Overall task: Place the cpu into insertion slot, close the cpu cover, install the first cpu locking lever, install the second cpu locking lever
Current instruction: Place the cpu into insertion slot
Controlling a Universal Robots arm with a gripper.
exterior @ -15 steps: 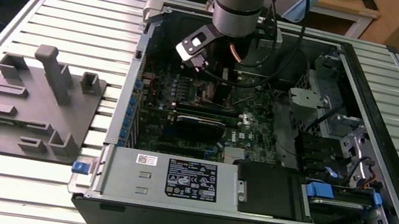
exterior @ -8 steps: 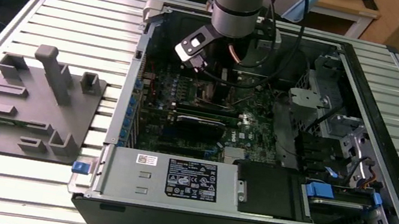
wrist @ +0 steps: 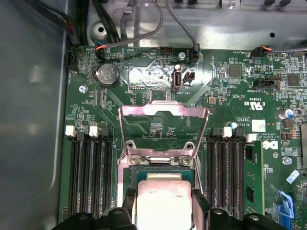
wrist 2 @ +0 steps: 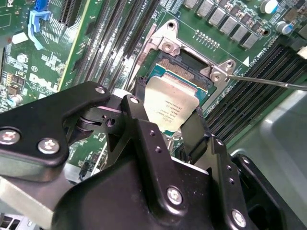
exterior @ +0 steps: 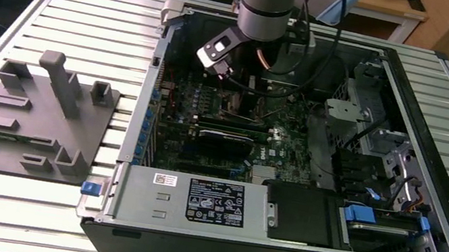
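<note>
Cpu (wrist: 160, 200) is pinched by two opposite edges in the end effector (wrist 2: 165, 117), probably to spare its underside. It hangs slightly tilted just over the insertion slot (wrist 2: 184, 67) on the green circuit board (wrist: 230, 96); whether they touch cannot be told. The cpu cover (wrist: 139, 111) stands swung up, leaving the slot open to it.

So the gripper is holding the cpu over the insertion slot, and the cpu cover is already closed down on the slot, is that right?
Not quite. The cpu cover is not closed: the first wrist view shows it standing open, swung up off the insertion slot. The rest holds: the gripper holds the cpu over that slot.
</note>
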